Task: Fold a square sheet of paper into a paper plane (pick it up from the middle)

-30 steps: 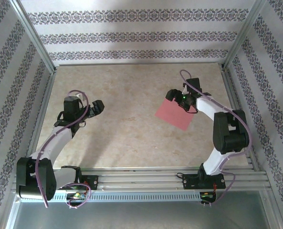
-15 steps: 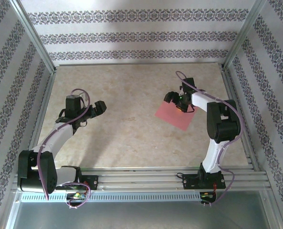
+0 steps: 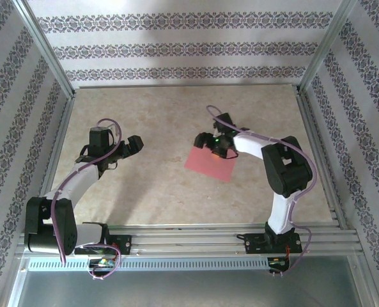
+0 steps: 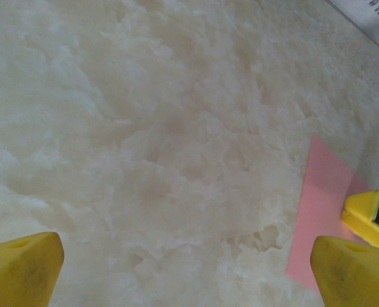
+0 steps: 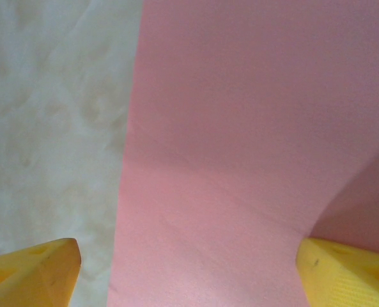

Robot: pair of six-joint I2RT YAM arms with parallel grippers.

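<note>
The square sheet of paper [image 3: 208,165] is a flat pink-red sheet lying on the marbled table, right of centre. My right gripper [image 3: 209,142] is low over the sheet's far edge with its jaws wide open. In the right wrist view [image 5: 188,275] one yellow fingertip [image 5: 29,272] is over bare table and the other [image 5: 346,272] is on the pink sheet [image 5: 240,128]. My left gripper [image 3: 133,144] hangs open over bare table to the left [image 4: 188,272], with the sheet's corner [image 4: 323,211] at its right. The paper plane is out of view.
Aluminium frame posts [image 3: 48,57] and patterned walls close in the table on three sides. A rail [image 3: 195,233] runs along the near edge by the arm bases. Bare table [image 3: 163,128] lies between the two grippers.
My right gripper has swept left and slightly nearer, and the pink sheet has slid with it toward the table's middle. The left gripper has barely moved.
</note>
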